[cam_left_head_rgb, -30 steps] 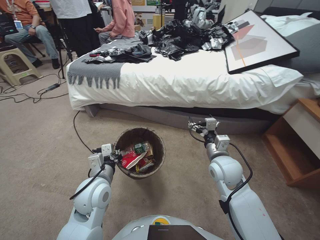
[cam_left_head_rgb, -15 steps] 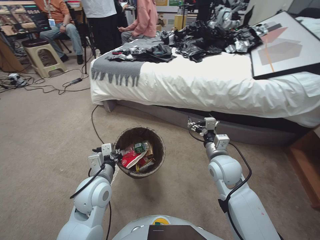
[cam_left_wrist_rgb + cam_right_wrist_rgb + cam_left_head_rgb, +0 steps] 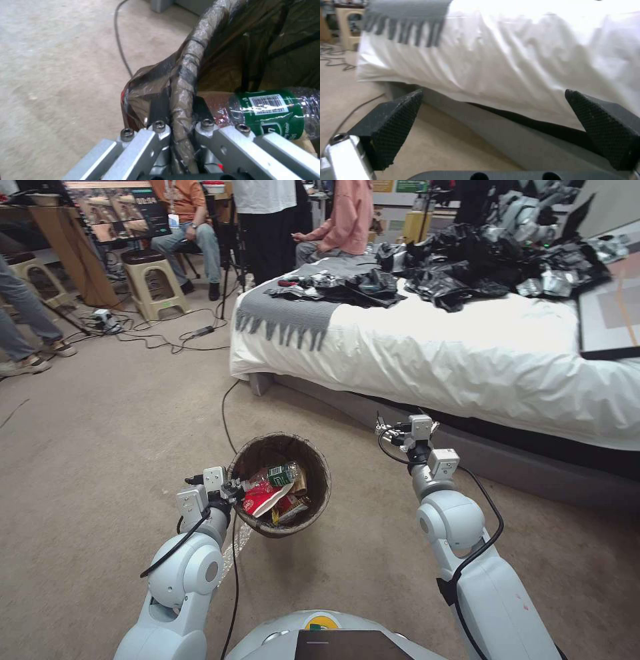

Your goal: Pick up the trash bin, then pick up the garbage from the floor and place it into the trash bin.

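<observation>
The trash bin (image 3: 279,437), lined with a dark brown bag, hangs above the carpet in front of me. My left gripper (image 3: 233,490) is shut on its near-left rim; in the left wrist view the bag-wrapped rim (image 3: 186,72) runs between the fingers (image 3: 156,127). Garbage lies inside: a red-and-white paper cup (image 3: 263,501), a green-labelled bottle (image 3: 283,473) (image 3: 270,110) and other wrappers. My right gripper (image 3: 383,428) (image 3: 493,117) is held out to the right of the bin near the bed base. It is open, with nothing between its black pads (image 3: 396,125).
A bed (image 3: 467,347) with a white sheet, a grey throw and black bags stretches across the right. A black cable (image 3: 227,413) runs over the carpet toward the bin. Stools (image 3: 150,280), floor cables and people are at the back left. Open carpet lies to the left.
The whole view has swung to the left, so the bed and the framed picture have slid right. Both arms and the held bin keep their places relative to me.
</observation>
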Motion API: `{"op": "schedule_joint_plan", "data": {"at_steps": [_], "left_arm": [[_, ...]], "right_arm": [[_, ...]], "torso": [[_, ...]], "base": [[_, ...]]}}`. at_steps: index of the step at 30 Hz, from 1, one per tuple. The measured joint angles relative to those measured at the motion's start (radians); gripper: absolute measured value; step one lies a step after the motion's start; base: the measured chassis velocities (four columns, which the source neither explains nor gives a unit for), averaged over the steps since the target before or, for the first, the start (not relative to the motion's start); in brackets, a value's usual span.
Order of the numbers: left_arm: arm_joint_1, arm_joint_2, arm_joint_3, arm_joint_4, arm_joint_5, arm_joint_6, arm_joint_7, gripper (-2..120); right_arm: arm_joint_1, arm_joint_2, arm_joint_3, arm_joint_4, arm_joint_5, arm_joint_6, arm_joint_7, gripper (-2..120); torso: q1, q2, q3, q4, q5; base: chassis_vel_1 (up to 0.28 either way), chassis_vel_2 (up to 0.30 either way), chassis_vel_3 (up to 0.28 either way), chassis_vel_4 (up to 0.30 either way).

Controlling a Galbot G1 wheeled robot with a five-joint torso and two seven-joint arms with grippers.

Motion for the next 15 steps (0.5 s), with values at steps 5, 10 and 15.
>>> {"op": "schedule_joint_plan", "data": {"at_steps": [5,10,15], "left_arm": [[-0.001,0.0,0.0,0.001,0.0,0.0,0.0,2],[-0.004,-0.001,0.001,0.005,0.0,0.0,0.0,2],[-0.007,-0.001,0.001,0.008,0.0,0.0,-0.001,2]], "right_arm": [[0.004,-0.001,0.0,-0.003,0.0,0.0,0.0,100],[0.009,-0.002,0.0,-0.008,0.0,0.0,-0.001,100],[0.016,-0.003,-0.001,-0.014,0.001,-0.001,-0.001,100]], "torso": [[0.0,0.0,0.0,0.0,0.0],[0.0,0.0,0.0,0.0001,0.0],[0.0,0.0,0.0,0.0002,0.0]], "base": [[0.102,0.107,0.102,0.099],[0.128,0.107,0.121,0.111],[0.128,0.123,0.113,0.116]]}}
